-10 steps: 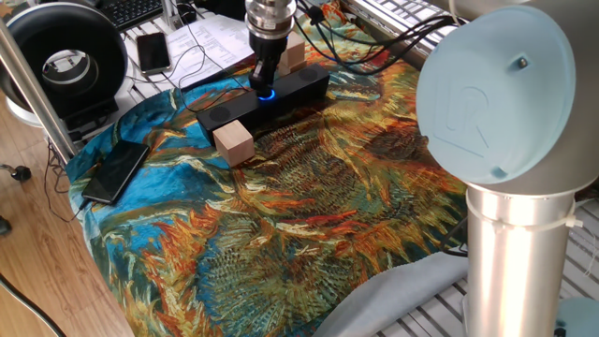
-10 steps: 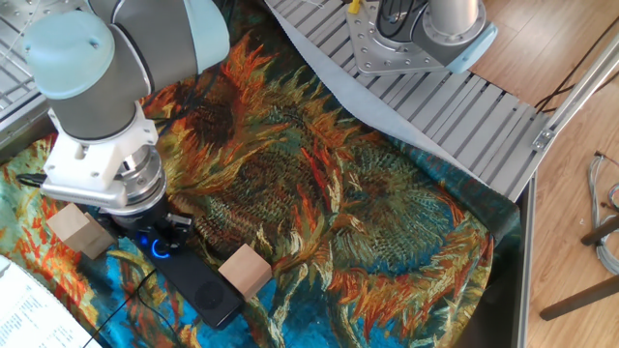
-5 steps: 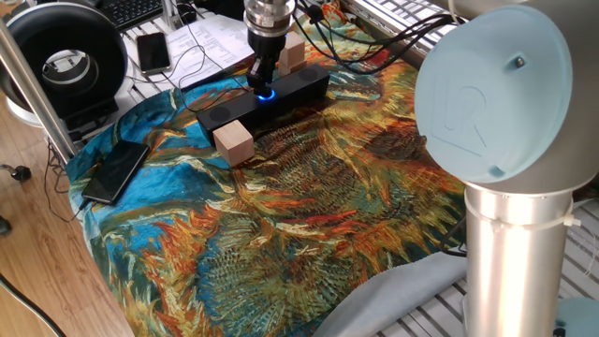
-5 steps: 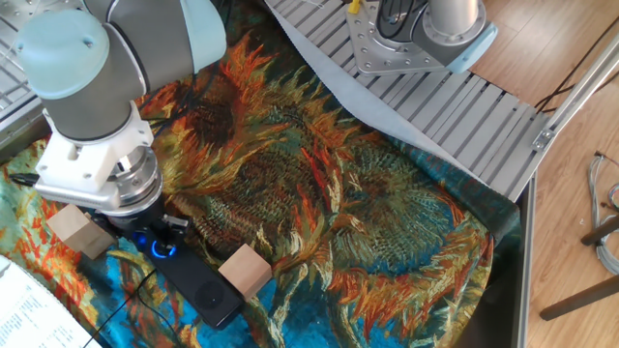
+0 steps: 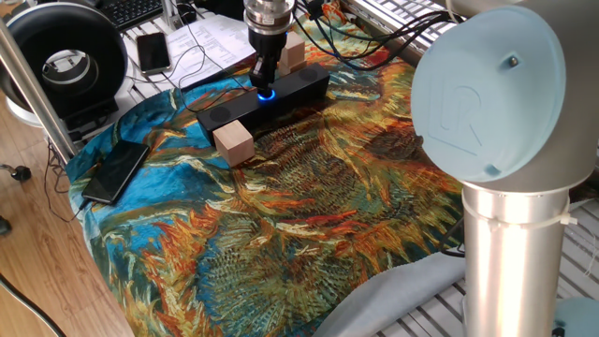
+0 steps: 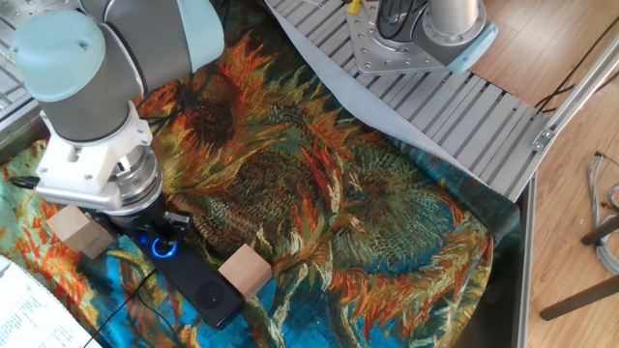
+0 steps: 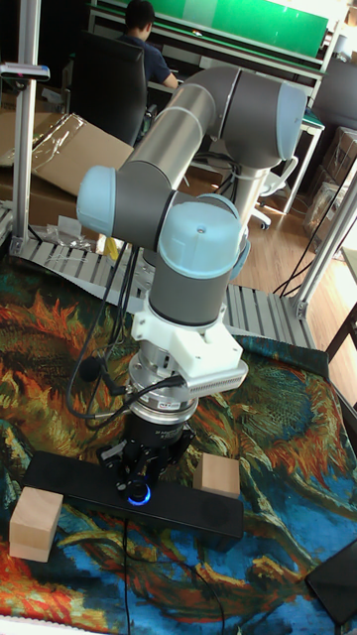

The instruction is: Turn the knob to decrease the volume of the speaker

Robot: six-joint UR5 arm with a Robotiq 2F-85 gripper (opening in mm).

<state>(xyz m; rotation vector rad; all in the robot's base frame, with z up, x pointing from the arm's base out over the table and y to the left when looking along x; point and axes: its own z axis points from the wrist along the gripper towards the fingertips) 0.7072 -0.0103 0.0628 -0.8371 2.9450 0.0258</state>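
Observation:
The speaker [image 5: 298, 86] is a long black bar lying on the sunflower cloth; it also shows in the other fixed view [image 6: 198, 283] and the tall view [image 7: 198, 508]. Its knob [image 5: 266, 94] glows blue on top, and most of the ring shows [image 6: 162, 247] [image 7: 140, 494]. My gripper [image 5: 264, 79] points straight down just above the knob [image 6: 155, 230] [image 7: 145, 474]. Its dark fingers stand only slightly apart, with nothing held between them.
One wooden block [image 5: 234, 143] sits in front of the speaker and another [image 5: 292, 51] behind it. A black phone [image 5: 115, 171] lies at the cloth's left edge. A second phone [image 5: 153, 51], papers and a round black fan [image 5: 65, 61] stand beyond. Cables run behind the speaker.
The arm has shifted slightly and the gripper has lifted a little off the knob. More of the blue ring shows now. The speaker and blocks have not moved.

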